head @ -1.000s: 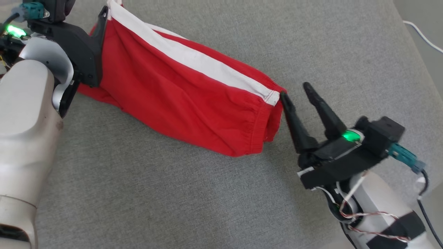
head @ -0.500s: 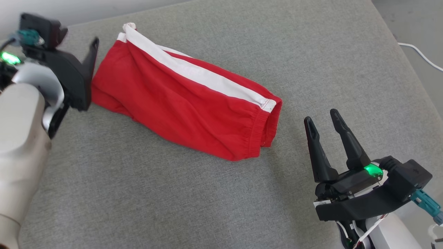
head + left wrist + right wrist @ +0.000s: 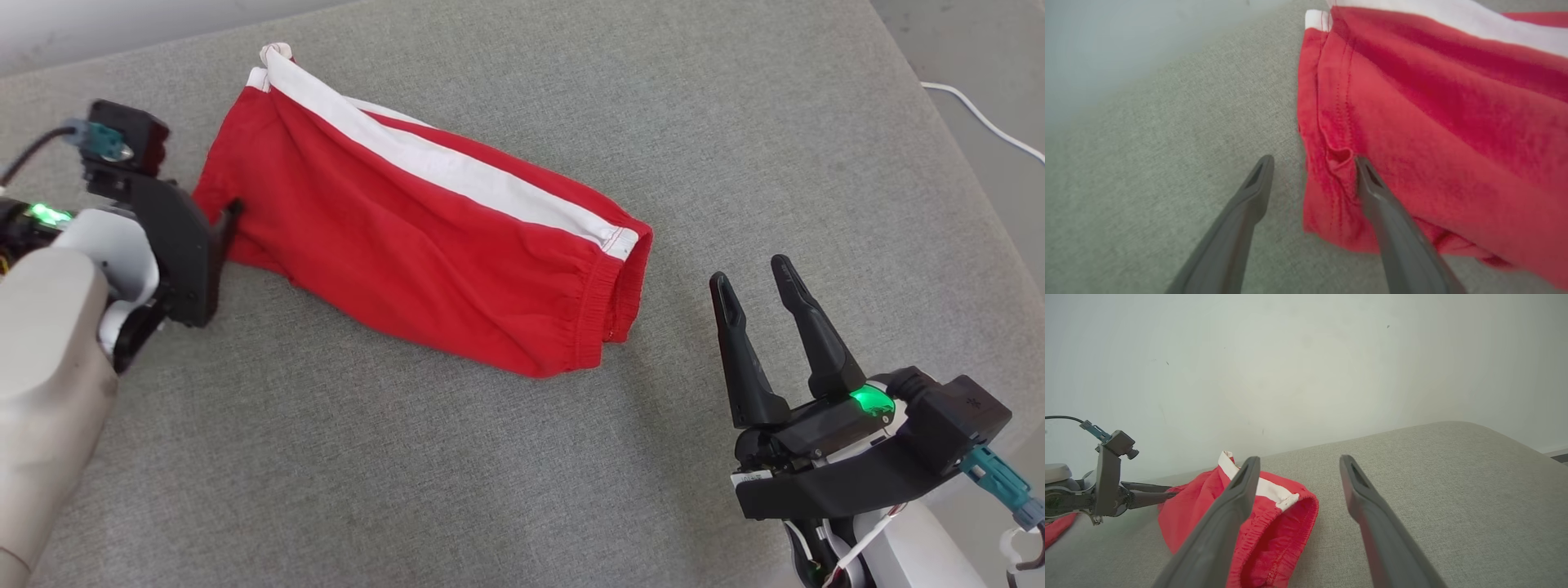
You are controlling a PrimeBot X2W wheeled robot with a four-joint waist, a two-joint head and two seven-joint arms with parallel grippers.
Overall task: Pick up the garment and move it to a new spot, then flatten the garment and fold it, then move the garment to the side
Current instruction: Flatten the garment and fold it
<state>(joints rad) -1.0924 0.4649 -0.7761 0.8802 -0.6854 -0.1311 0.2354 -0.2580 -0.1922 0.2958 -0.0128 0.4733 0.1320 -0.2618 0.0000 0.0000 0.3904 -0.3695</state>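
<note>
Right, both claws wide open, empty; left gripper [image 3: 1313,160] straddles the garment [image 3: 424,220] edge: pinch all layers, low; right gripper [image 3: 750,269] sits apart: take the waistband [image 3: 608,310], lift together.

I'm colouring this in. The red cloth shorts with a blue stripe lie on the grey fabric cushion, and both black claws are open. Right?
Nearly. The stripe is white, not blue, as the head view shows. The red cloth shorts with a white stripe lie on the grey fabric cushion, and the left gripper and right gripper are both open.
</note>
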